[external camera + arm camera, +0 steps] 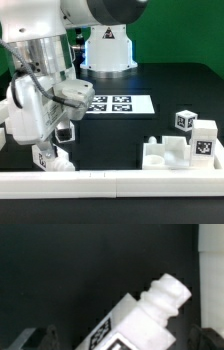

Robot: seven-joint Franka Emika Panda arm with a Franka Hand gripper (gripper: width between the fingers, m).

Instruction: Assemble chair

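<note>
Gripper (47,146) low in the exterior view's lower left, jaws spread wide. Tagged white chair part (148,309) sits between them, touching neither.

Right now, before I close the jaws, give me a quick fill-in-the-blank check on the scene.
1. The gripper has its jaws ___.
2. The chair part between those jaws bears a black-and-white ___.
3. The marker board shows ___ tags.
Missing words: open; tag; four.
</note>
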